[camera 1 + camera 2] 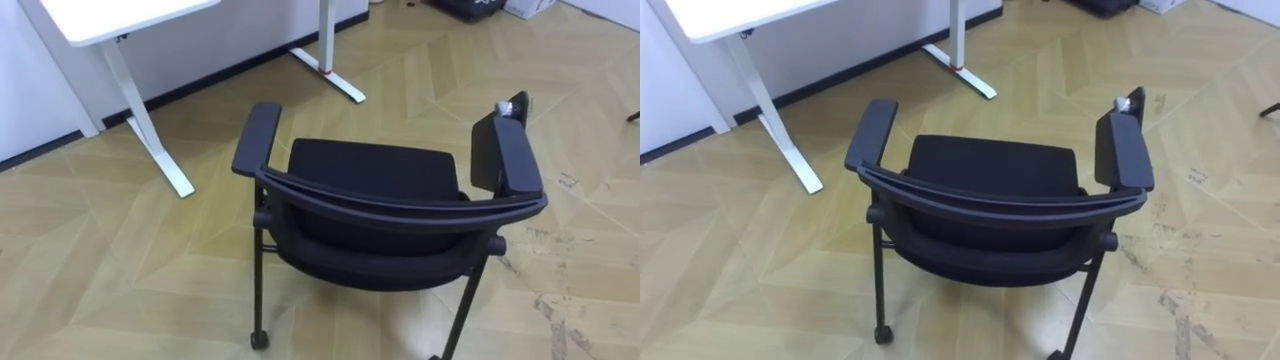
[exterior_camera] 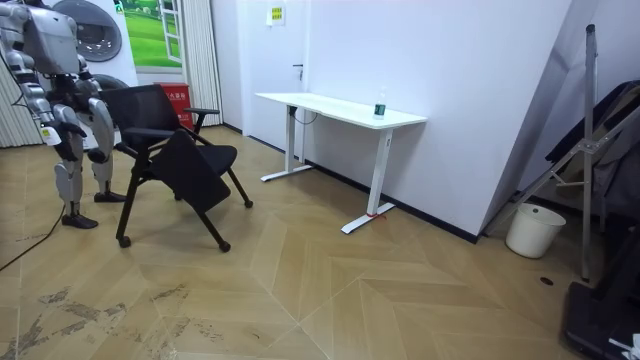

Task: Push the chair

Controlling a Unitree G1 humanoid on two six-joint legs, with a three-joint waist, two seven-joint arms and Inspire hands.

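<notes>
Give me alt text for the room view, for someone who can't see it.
A humanoid robot stands at the room view's left, close behind a black chair with armrests, on a herringbone wood floor. Further right a white desk stands against the white wall, and a white bucket sits by the wall at the room view's right.

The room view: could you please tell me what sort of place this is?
Probably an indoor test room furnished for housework: a white desk along the wall, a washing machine behind the robot, and a black chair on the wood floor.
</notes>
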